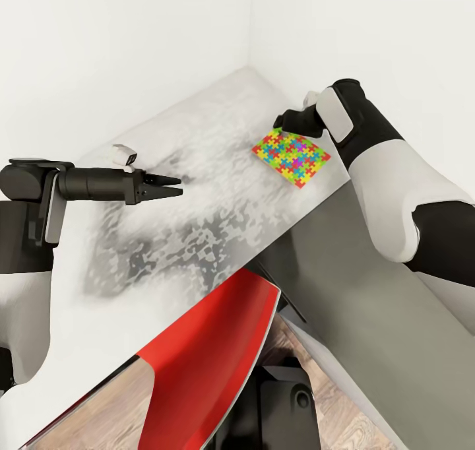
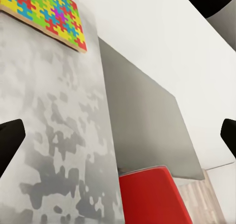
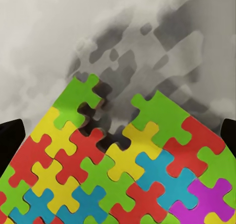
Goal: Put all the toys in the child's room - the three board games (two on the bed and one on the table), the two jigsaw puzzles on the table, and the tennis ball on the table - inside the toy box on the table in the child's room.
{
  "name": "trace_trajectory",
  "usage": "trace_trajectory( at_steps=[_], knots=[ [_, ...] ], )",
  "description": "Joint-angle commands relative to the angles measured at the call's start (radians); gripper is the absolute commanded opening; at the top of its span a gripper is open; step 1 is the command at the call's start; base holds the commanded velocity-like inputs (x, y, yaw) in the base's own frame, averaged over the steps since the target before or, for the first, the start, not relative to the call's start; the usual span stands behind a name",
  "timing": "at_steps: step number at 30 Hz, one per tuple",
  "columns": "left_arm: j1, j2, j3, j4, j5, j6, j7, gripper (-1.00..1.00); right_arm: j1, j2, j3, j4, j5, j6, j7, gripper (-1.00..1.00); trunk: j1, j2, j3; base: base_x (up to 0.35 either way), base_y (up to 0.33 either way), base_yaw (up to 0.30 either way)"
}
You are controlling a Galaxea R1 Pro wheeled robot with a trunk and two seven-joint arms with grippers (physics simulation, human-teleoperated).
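One jigsaw puzzle [image 1: 291, 156], a thin slab of bright interlocking pieces, lies on the light-grey mottled table [image 1: 198, 192] near the wall corner. My right gripper [image 1: 286, 123] hovers at the puzzle's far edge. In the right wrist view its dark fingertips [image 3: 10, 138] stand wide apart at the frame's sides, open, with the puzzle [image 3: 123, 175] below and between them. My left gripper [image 1: 173, 186] hangs over the middle of the table, open and empty, pointing toward the puzzle [image 2: 44, 12]. The toy box, board games and tennis ball are out of view.
A red chair [image 1: 211, 351] stands tucked against the table's near edge. To the right, the lower dark-grey table section [image 1: 369, 291] joins the light top. White walls meet in a corner behind the table. Wood floor [image 1: 330, 423] shows below.
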Motion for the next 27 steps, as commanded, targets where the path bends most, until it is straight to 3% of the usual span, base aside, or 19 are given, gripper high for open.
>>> trace_trajectory(
  at_steps=[1, 8, 27],
  knots=[
    [-0.001, 0.001, -0.002, 0.0, 0.005, 0.011, 0.001, 1.0, -0.001, 0.0, 0.006, -0.001, -0.011, 0.001, -0.009, 1.0, 0.001, -0.002, -0.002, 0.0, 0.0, 0.0],
    [-0.001, 0.001, -0.003, 0.0, 0.005, 0.011, 0.0, 1.0, -0.003, 0.006, 0.001, -0.002, -0.011, -0.044, -0.018, 1.0, 0.001, -0.002, -0.01, 0.0, 0.0, 0.0],
    [-0.001, 0.001, -0.002, 0.0, 0.005, 0.011, 0.0, 1.0, -0.01, 0.021, 0.001, -0.003, -0.009, -0.056, -0.032, 1.0, 0.001, -0.002, -0.029, 0.0, 0.0, 0.0]
  ],
)
